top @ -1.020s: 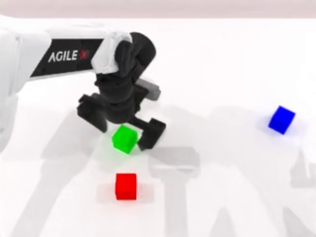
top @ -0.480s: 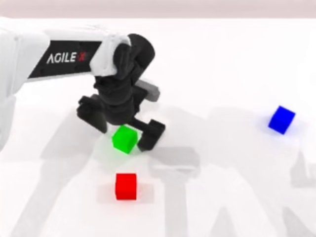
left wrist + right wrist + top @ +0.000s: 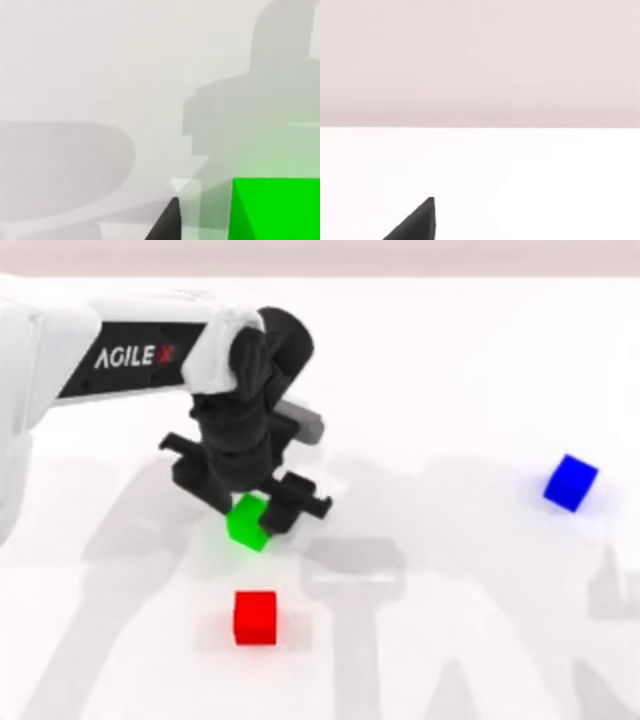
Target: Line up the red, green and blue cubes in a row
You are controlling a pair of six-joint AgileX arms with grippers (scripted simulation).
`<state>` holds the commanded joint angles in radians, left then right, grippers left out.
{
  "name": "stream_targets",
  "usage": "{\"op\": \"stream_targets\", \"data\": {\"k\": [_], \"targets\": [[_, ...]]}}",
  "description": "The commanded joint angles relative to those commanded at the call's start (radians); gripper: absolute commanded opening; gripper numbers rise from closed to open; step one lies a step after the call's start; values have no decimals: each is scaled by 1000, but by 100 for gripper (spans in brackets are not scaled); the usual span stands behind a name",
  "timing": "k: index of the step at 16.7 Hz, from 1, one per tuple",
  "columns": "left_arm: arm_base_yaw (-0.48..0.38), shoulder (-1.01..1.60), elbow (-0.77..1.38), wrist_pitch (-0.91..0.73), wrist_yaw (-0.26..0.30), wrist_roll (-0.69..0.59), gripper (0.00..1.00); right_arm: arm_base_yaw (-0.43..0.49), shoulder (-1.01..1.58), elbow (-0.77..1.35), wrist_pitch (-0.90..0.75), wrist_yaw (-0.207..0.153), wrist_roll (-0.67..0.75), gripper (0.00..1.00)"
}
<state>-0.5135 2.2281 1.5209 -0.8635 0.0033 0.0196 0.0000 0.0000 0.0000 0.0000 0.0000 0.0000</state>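
Gripping the green cube [image 3: 247, 521] w/ the left gripper [image 3: 252, 510], fingers drawn in against two opposite flat faces, left of table centre. Cube looks rigid, light, smooth (prob. slippery), so flat-face hold suits it. Red cube [image 3: 255, 617] sits near, just in front; blue cube [image 3: 571, 482] well apart at right. Nothing between. Right gripper [image 3: 415, 222] parked; can't tell its state.

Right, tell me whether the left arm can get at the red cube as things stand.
Probably not right away: the left gripper is closed on the green cube. The red cube sits nearby with bare table around it, so the path looks free.
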Motion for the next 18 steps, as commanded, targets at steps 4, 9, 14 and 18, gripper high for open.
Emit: {"op": "stream_targets", "data": {"k": [4,9,14,18], "targets": [[0,0,0,0,0,0,0,0,0,0,0,0,0,100],[0,0,0,0,0,0,0,0,0,0,0,0,0,100],[-3,-47,46,-54,0,4,0,0,0,0,0,0,0,100],[8,-93,139,-204,0,2,0,0,0,0,0,0,0,100]]}}
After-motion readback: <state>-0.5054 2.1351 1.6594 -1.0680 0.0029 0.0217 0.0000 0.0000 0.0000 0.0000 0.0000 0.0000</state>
